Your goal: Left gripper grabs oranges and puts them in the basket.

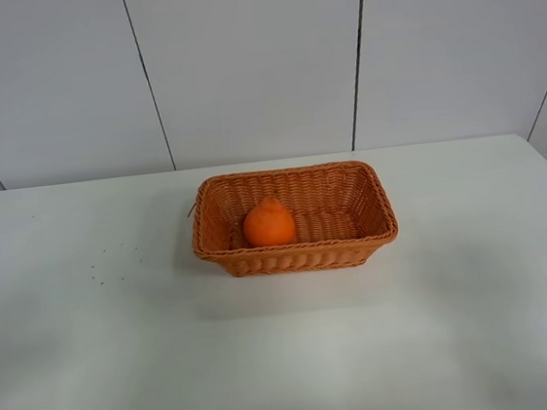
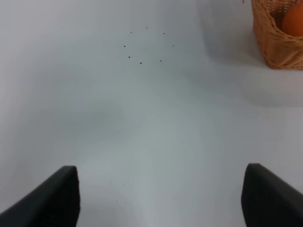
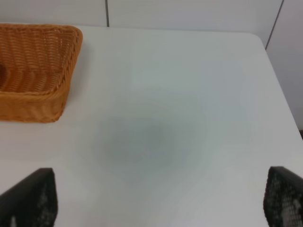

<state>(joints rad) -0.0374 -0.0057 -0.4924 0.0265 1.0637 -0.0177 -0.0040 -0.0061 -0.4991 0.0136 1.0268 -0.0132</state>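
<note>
Matte white surface [image 1: 96, 380]; woven wicker basket [image 1: 299, 258] holds 1 knobby orange [image 1: 269, 224]. Both pincers, left [image 2: 161, 198] and right [image 3: 161, 201], cropped, spread, empty.

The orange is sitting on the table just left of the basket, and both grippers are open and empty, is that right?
Not quite. The orange is inside the basket, resting on its floor toward the left side, as the exterior high view shows. The rest holds: the left gripper and right gripper are open and empty.
</note>
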